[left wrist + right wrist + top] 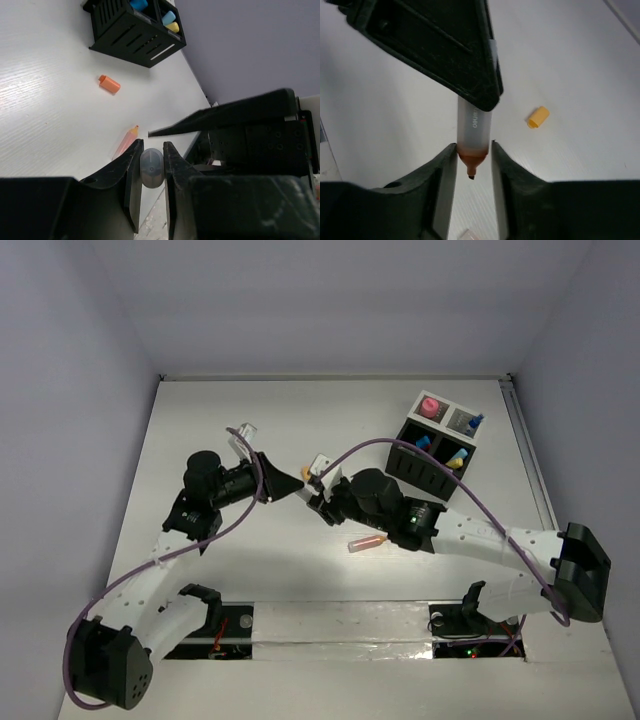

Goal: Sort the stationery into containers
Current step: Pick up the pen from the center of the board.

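Observation:
A clear marker with an orange tip (475, 131) hangs above the table between both grippers. My left gripper (152, 147) is shut on its rounded back end (151, 169). My right gripper (473, 147) is opening around its orange tip end. In the top view the two grippers meet at mid-table, left (291, 486) and right (318, 492). A second clear orange-tipped stick (367, 541) lies on the table below them. A loose orange cap (538, 116) lies nearby. The black divided container (428, 468) stands at the back right with a pink piece (430, 406) and blue and yellow pieces inside.
The right arm's purple cable (400, 445) arcs over the table in front of the container. The table's right edge rail (528, 460) runs just past the container.

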Robot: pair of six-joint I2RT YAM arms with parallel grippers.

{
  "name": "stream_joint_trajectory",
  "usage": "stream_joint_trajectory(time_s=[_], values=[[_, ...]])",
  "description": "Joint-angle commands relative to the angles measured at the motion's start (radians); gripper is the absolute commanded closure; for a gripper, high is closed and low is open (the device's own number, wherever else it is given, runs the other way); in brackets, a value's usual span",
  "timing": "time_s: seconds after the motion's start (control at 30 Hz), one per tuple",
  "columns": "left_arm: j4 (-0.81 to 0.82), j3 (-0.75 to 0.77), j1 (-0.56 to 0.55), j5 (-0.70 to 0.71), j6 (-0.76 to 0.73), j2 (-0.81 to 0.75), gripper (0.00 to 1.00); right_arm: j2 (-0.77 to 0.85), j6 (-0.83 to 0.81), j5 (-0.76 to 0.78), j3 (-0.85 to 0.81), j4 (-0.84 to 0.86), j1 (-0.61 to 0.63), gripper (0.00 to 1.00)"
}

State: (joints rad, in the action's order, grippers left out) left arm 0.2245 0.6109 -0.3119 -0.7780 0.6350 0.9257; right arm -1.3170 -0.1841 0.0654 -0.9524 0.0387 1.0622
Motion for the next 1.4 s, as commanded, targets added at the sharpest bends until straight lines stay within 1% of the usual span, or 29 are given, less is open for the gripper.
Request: stream_joint_trajectory(time_s=[0.0,0.03,0.07,0.17,0.2,0.3,0.33,0.43,0.47,0.53,0.57,0.63,0.67,0.7,0.73,0.77,0.83,0.9,0.97,1.0,1.03,1.07,1.1,1.17,1.23,1.27,1.37], values=[[0.056,-0.020,0.007,0.025,0.005,-0.074,1.00,0.024,0.032,0.169,0.020,0.130,-0.002,0.52],[0.068,-0.026,0.007,0.061,0.018,-0.089,1.00,0.035,0.066,0.175,0.029,0.165,-0.002,0.43],[0.075,-0.031,0.007,0.083,0.028,-0.118,1.00,0.062,0.086,0.183,0.040,0.182,-0.002,0.28],[0.111,-0.054,0.007,0.179,0.072,-0.186,1.00,0.099,0.182,0.209,0.073,0.243,-0.002,0.08],[0.154,-0.078,0.007,0.225,0.089,-0.206,1.00,0.116,0.271,0.214,0.076,0.254,-0.002,0.07],[0.200,-0.111,0.007,0.293,0.136,-0.270,1.00,0.133,0.359,0.154,0.076,0.268,-0.002,0.07],[0.220,-0.126,0.007,0.324,0.147,-0.280,1.00,0.137,0.414,0.134,0.083,0.285,-0.002,0.07],[0.274,-0.155,0.007,0.345,0.189,-0.298,1.00,0.134,0.497,-0.001,0.096,0.343,-0.002,0.08],[0.283,-0.160,0.007,0.341,0.198,-0.294,1.00,0.127,0.521,-0.068,0.095,0.352,-0.002,0.10],[0.315,-0.169,0.007,0.326,0.216,-0.286,1.00,0.087,0.566,-0.149,0.087,0.368,-0.002,0.16],[0.323,-0.171,0.007,0.318,0.222,-0.277,1.00,0.076,0.577,-0.185,0.083,0.372,-0.002,0.31],[0.331,-0.172,0.007,0.310,0.230,-0.269,1.00,0.059,0.577,-0.188,0.086,0.377,-0.002,0.56],[0.334,-0.172,0.007,0.301,0.230,-0.265,1.00,0.055,0.569,-0.162,0.086,0.357,-0.002,0.77],[0.332,-0.174,0.007,0.296,0.229,-0.268,1.00,0.064,0.552,-0.150,0.078,0.333,-0.002,0.90],[0.332,-0.174,0.007,0.296,0.229,-0.268,1.00,0.064,0.552,-0.150,0.075,0.333,-0.002,0.90],[0.328,-0.175,0.007,0.304,0.229,-0.275,1.00,0.073,0.539,-0.154,0.072,0.317,-0.002,0.92],[0.331,-0.178,0.007,0.310,0.227,-0.280,1.00,0.070,0.537,-0.151,0.049,0.293,-0.002,0.92],[0.349,-0.183,0.007,0.307,0.239,-0.280,1.00,0.039,0.548,-0.154,0.031,0.265,-0.002,0.87],[0.380,-0.197,0.007,0.293,0.255,-0.277,1.00,0.018,0.567,-0.151,0.023,0.288,-0.002,0.76],[0.389,-0.203,0.007,0.292,0.267,-0.277,1.00,0.009,0.575,-0.139,0.023,0.297,-0.002,0.59],[0.397,-0.209,0.007,0.290,0.272,-0.278,1.00,-0.002,0.609,-0.122,0.023,0.306,-0.002,0.49],[0.406,-0.224,0.007,0.298,0.276,-0.286,1.00,-0.004,0.639,-0.074,0.024,0.328,-0.002,0.30],[0.412,-0.232,0.007,0.304,0.285,-0.292,1.00,-0.004,0.667,-0.055,0.029,0.342,-0.002,0.23],[0.446,-0.256,0.007,0.312,0.304,-0.304,1.00,-0.011,0.744,-0.041,0.056,0.435,-0.002,0.11],[0.481,-0.275,0.007,0.313,0.346,-0.312,1.00,-0.021,0.802,-0.047,0.092,0.530,-0.002,0.09],[0.519,-0.292,0.007,0.315,0.362,-0.318,1.00,-0.031,0.852,-0.038,0.127,0.631,-0.002,0.09],[0.597,-0.324,0.007,0.313,0.422,-0.332,1.00,-0.047,0.902,-0.012,0.167,0.781,-0.002,0.08]])
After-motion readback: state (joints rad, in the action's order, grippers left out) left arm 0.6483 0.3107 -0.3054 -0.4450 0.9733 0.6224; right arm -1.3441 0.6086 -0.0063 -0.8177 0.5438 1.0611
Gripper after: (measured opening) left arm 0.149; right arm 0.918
